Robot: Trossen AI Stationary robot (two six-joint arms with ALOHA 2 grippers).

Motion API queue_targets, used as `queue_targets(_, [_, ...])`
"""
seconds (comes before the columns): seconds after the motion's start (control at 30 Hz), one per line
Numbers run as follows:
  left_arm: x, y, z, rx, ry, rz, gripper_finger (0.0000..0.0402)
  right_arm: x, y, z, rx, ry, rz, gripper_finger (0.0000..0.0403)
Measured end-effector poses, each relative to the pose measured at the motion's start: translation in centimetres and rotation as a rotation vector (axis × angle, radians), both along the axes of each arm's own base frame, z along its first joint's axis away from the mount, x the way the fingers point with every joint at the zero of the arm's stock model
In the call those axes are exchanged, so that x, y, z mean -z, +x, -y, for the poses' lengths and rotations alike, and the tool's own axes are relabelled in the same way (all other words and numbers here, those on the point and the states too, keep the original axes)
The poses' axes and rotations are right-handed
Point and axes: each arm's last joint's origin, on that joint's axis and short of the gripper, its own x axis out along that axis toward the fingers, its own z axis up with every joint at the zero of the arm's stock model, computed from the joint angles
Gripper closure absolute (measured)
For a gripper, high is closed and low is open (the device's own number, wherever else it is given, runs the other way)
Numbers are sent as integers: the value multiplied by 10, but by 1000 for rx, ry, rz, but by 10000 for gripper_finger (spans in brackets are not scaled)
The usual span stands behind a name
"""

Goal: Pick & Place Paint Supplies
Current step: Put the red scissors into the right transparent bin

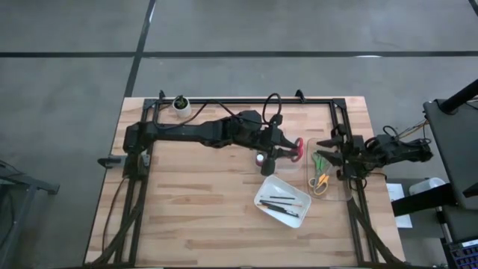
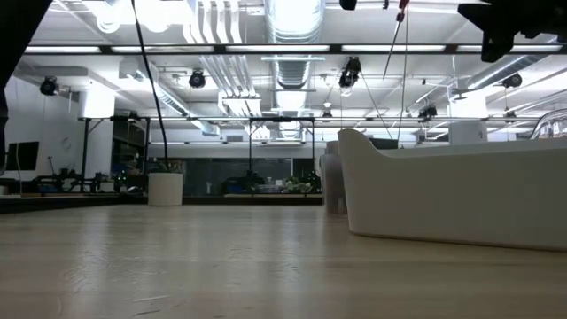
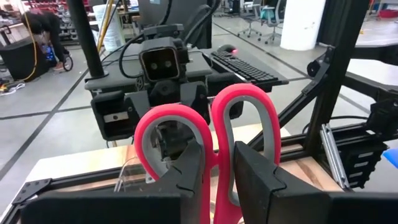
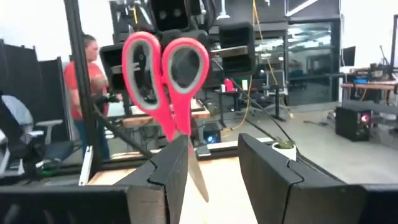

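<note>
Left gripper point(image 1: 287, 152) clamped on red-handled scissors point(image 1: 298, 149), held aloft mid-worktop toward the right edge, handles pointing at the right gripper point(image 1: 326, 152). Right gripper's fingers apart, facing the scissors, over a clear bin point(image 1: 344, 191) at the right edge holding green and yellow scissors point(image 1: 320, 172). White tray point(image 1: 302, 214) with brushes point(image 1: 281, 201) nearer front.

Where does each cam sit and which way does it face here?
High: overhead, straight down on the table; both arms, left claw gripping the red scissors.
Low: table-top height, level across; white tray, arm bits overhead.
Left wrist: faces the right arm past own fingers clamping the scissors.
Right wrist: faces the left arm; right claw open.
Shared: both wrist views show the red scissors.
</note>
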Motion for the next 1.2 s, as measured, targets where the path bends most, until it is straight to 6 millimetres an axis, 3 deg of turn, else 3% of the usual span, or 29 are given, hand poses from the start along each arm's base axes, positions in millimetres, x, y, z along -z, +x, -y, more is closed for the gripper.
queue_targets(0.77, [0, 0, 0, 0, -2, 0, 334, -1, 32, -10, -61, -202, -49, 264])
queue_targets(1.2, [0, 0, 0, 0, -2, 0, 334, -4, 34, -11, -52, -185, -19, 264])
